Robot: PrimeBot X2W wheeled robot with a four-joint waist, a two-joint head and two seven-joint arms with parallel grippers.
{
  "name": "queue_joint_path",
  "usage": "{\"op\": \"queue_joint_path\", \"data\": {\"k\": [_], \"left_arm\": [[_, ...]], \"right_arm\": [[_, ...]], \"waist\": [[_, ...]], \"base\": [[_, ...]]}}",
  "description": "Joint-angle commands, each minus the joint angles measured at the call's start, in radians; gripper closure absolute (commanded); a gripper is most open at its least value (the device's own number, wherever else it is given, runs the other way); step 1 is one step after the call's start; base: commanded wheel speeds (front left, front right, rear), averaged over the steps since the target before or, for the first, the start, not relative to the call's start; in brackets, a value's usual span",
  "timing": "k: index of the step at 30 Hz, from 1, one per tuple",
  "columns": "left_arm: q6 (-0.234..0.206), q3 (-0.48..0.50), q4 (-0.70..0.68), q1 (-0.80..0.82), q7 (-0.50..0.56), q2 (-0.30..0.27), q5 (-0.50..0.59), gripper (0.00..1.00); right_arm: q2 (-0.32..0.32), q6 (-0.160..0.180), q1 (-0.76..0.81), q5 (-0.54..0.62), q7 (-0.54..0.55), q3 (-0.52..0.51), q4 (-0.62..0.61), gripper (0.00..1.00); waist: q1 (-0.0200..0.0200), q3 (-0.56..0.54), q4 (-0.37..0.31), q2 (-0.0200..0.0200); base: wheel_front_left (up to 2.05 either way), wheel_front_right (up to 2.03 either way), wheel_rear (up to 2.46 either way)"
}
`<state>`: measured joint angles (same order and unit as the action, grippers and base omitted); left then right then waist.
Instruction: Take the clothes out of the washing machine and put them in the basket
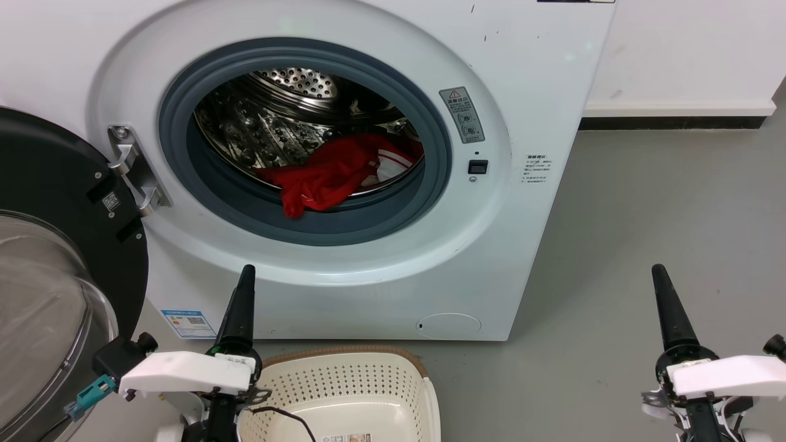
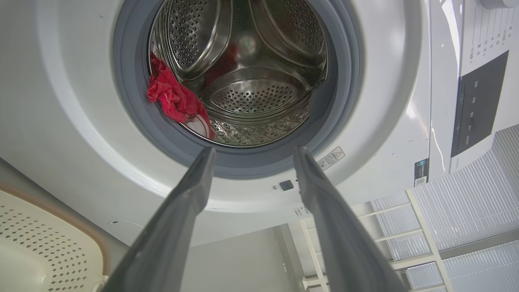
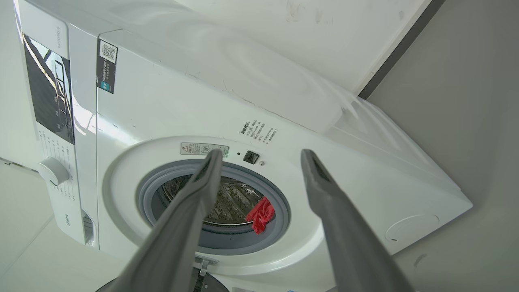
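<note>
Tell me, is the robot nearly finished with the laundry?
Barely started. Done: the washing machine has its door open. In hand: nothing, the left gripper and right gripper are open and empty. Left: the red clothes lie in the drum; none show in the basket.

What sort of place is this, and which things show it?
Probably a laundry area: a white front-loading washing machine with red clothes inside, and a cream laundry basket on the floor before it.
</note>
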<state>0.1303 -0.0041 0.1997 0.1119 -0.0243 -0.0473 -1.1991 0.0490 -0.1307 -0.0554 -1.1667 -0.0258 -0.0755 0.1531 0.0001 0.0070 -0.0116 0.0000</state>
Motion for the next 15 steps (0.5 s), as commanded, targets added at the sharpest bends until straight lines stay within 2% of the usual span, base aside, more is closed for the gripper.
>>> {"op": "queue_joint_path", "data": {"k": [1,15], "left_arm": [[0.0,-0.007,-0.02,0.032,-0.011,-0.003,0.042,0.0],[-0.032,-0.06,-0.042,0.04,-0.061,-0.003,0.275,0.0]], "right_arm": [[0.003,0.0,-0.006,0.05,-0.011,0.006,-0.026,0.0],[0.003,0.0,0.011,0.355,-0.059,0.038,-0.062,0.0]], "waist": [[0.0,0.0,-0.001,0.0],[0.0,-0.002,-0.003,0.0]], "base": [[0.0,0.0,0.0],[0.0,0.0,0.0]]}}
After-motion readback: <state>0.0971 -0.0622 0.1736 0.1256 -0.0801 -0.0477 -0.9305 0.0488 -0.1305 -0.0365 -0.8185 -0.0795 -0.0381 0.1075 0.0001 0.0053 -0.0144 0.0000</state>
